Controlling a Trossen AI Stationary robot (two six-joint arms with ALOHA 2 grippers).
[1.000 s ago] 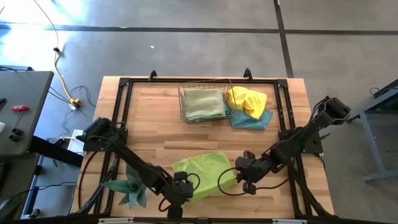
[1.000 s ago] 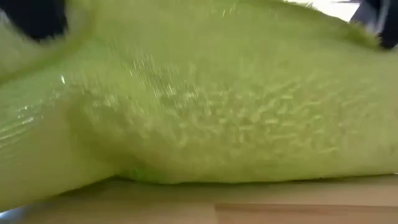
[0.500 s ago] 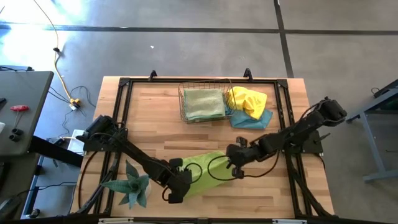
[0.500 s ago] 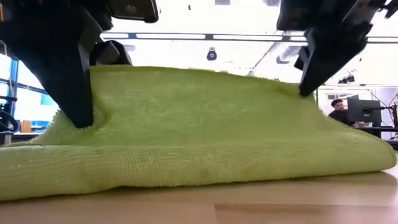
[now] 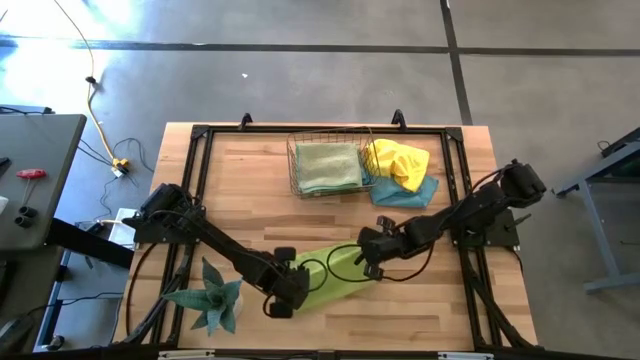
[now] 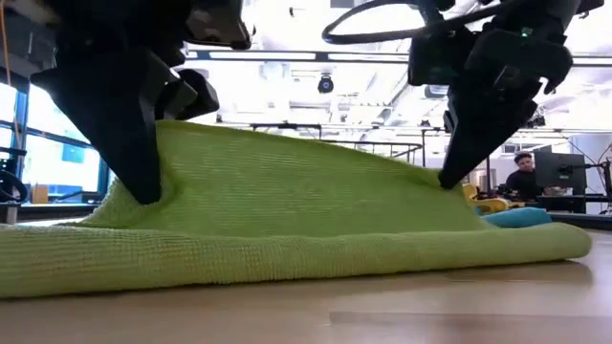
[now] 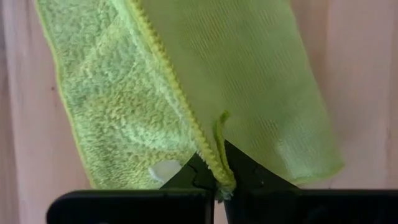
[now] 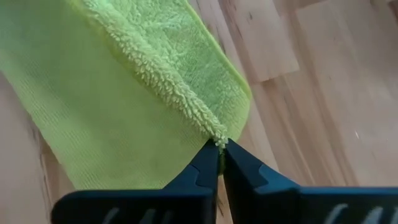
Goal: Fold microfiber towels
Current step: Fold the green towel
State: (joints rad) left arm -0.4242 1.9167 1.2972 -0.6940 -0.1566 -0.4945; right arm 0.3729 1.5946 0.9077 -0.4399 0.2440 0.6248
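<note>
Both tools pinch the lime towel over the front of the tabletop.

I see my left arm reaching in low from the left rail, its left tool [image 5: 285, 297] clamped on a stitched hem of the lime towel [image 5: 325, 280] (the wrist view shows the edge caught right between the closed fingers [image 7: 249, 174]). My right arm stretches across from the right side, the right tool [image 5: 365, 252] closed on the towel's fluffy edge. The towel is doubled over, looped pile on one face, a finer knit on the other, and lies on the wooden tabletop [image 5: 250, 190]. Farther back, a pale green towel [image 5: 328, 167] sits folded in the wire basket [image 5: 297, 175], beside crumpled yellow [image 5: 398, 160] and blue [image 5: 405, 195] towels.
</note>
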